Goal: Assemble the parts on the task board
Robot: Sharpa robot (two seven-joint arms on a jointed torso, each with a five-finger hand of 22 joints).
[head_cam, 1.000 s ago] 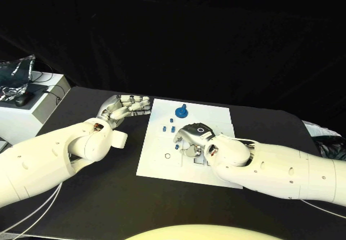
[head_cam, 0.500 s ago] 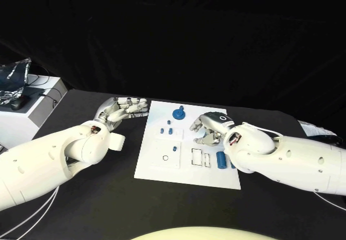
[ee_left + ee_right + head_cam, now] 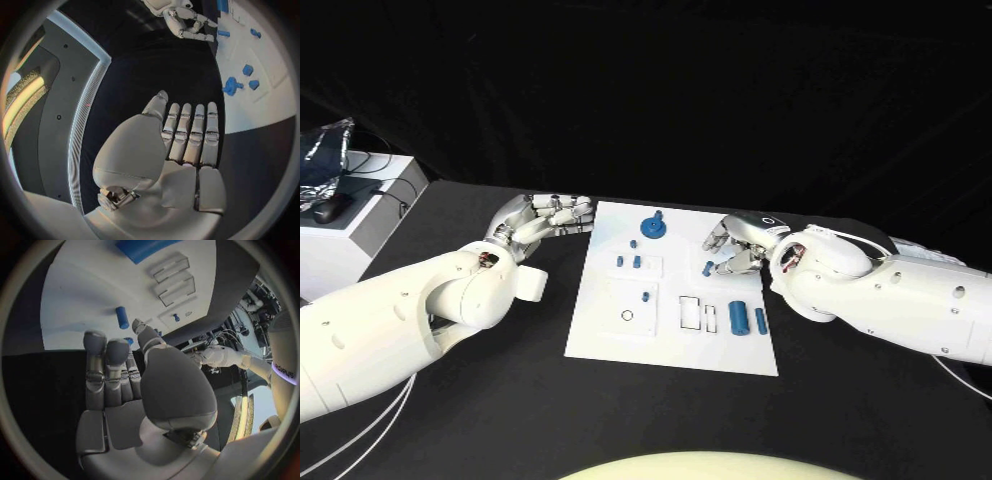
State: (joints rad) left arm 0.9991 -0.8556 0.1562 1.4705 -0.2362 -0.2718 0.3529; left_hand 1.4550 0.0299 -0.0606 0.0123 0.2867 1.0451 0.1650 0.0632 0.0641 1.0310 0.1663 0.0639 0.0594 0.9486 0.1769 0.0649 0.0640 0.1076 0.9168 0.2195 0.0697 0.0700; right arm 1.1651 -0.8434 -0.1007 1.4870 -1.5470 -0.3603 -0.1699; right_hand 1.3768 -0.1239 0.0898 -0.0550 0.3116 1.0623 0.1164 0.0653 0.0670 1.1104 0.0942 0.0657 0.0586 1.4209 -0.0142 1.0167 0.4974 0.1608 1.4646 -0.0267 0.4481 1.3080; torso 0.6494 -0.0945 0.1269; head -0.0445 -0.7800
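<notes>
The task board (image 3: 610, 330) lies flat on the black table (image 3: 473, 400), at about the middle of the head view, its long sides running from the lower edge up toward the back. At its top end stands a blue knob-like part (image 3: 653, 227), with three small blue pegs (image 3: 629, 262) just below it, toward the board's left side. Further down sits a single small blue peg (image 3: 648, 297) beside a little ring-shaped hole (image 3: 626, 315). To the right of these, in the lower middle of the board, are two outlined rectangular slots (image 3: 697, 313), and just beside them two blue cylinders (image 3: 747, 320) lie side by side near the board's right edge. One more short blue piece (image 3: 708, 268) lies near the upper right of the board, right at the fingertips of the right hand (image 3: 740, 245); I cannot tell whether it is touched. That hand comes in from the right of the frame and hangs over the board's right edge, fingers curled downward, holding nothing I can make out; its own wrist view shows the fingers (image 3: 103, 362) lying close together and bare. The left hand (image 3: 541, 220) sits off the board's upper left corner, over the table, its fingers (image 3: 187, 135) straight, side by side, with nothing in them. At the far left edge of the frame stands a white box (image 3: 358, 225).
</notes>
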